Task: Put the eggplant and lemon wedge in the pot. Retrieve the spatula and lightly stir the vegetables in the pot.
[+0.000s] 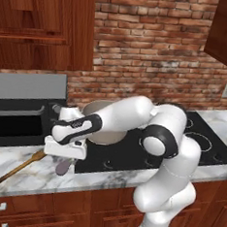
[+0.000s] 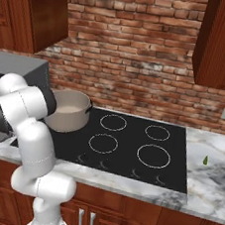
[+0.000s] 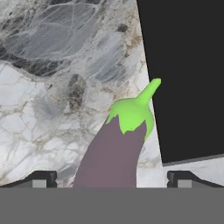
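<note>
The dull-purple eggplant (image 3: 109, 157) with its green stem end lies on the marble counter beside the cooktop's edge; it also shows under the hand as eggplant (image 1: 63, 166) and eggplant (image 2: 0, 137). My gripper (image 3: 111, 179) is open directly over it, one fingertip on each side, not touching it; the same gripper (image 1: 65, 158) points down at the counter. The wooden spatula (image 1: 19, 167) lies on the counter to the left. The beige pot (image 1: 104, 129) stands on the cooktop behind my forearm, also seen as pot (image 2: 70, 110). The lemon wedge (image 2: 205, 160) lies on the counter far right.
The black cooktop (image 2: 129, 151) spans the middle of the marble counter (image 1: 27, 173). A dark microwave-like box (image 1: 18, 112) stands at the back left. Wooden cabinets hang above a brick wall. My own arm crosses in front of the pot.
</note>
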